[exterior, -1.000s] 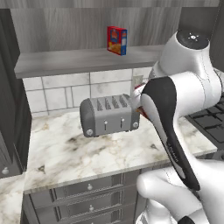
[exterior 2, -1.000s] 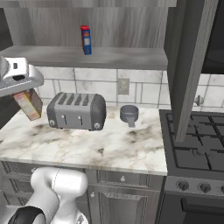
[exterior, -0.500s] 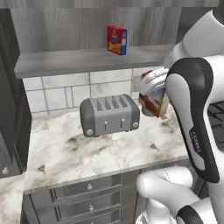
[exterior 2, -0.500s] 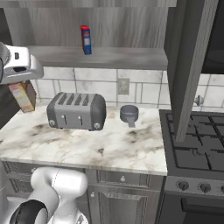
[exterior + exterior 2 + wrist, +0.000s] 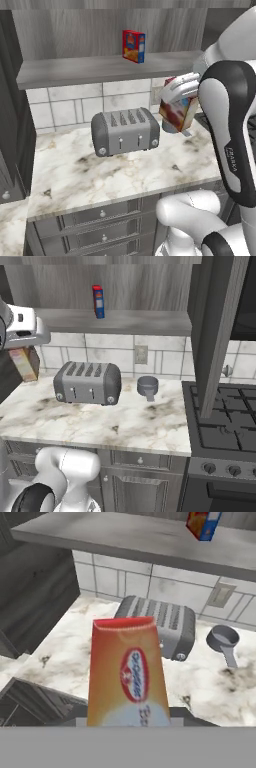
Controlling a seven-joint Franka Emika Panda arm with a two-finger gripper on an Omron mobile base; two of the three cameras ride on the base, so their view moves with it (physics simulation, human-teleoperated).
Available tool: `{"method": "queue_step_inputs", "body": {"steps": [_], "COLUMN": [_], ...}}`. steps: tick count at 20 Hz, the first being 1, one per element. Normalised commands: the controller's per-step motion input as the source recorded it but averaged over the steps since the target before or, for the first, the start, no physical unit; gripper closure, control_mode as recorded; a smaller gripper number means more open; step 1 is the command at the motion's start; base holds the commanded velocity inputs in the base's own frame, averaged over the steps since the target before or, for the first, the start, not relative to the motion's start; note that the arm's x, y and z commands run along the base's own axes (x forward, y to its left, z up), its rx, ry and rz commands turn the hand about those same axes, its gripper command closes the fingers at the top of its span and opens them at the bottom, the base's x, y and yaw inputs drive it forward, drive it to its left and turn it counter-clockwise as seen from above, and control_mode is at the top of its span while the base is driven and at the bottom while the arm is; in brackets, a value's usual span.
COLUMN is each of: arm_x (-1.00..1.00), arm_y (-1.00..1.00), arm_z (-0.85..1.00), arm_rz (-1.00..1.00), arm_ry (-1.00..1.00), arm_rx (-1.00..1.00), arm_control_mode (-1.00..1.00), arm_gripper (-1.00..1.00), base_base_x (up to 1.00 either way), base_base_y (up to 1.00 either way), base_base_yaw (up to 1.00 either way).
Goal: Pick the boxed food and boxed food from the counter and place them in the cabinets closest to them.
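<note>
Centre of the hand view: your gripper [image 5: 181, 95] is clamping the orange-red carton [image 5: 126, 673], which is hanging above the counter [image 5: 100, 172]. Mid frame, the toaster [image 5: 125, 131] and a small grey cup [image 5: 147, 386] are standing. Upper frame, the red carton [image 5: 134, 46] is sitting on the cabinet shelf [image 5: 95, 67]: one placed, one remaining.

Shelf board [image 5: 90, 70] open left of red carton [image 5: 134, 46]; toaster [image 5: 125, 131] blocks mid tabletop [image 5: 100, 175], grey cup [image 5: 148, 387] sits right of it, dark cabinet side [image 5: 215, 331] walls off stove side.
</note>
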Motion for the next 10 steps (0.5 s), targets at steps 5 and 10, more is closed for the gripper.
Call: {"method": "queue_step_inputs", "body": {"steps": [5, 10], "arm_x": [-0.02, 0.02], "arm_y": [0.10, 0.20], "arm_z": [0.31, 0.29], "arm_rz": [-0.08, -0.11], "arm_ry": [-0.10, -0.07], "arm_rx": [0.13, 0.04], "arm_control_mode": [-1.00, -1.00], "arm_gripper": [1.00, 1.00], "base_base_x": [0.00, 0.00], "base_base_y": [0.00, 0.00], "base_base_yaw": [0.00, 0.00]}}
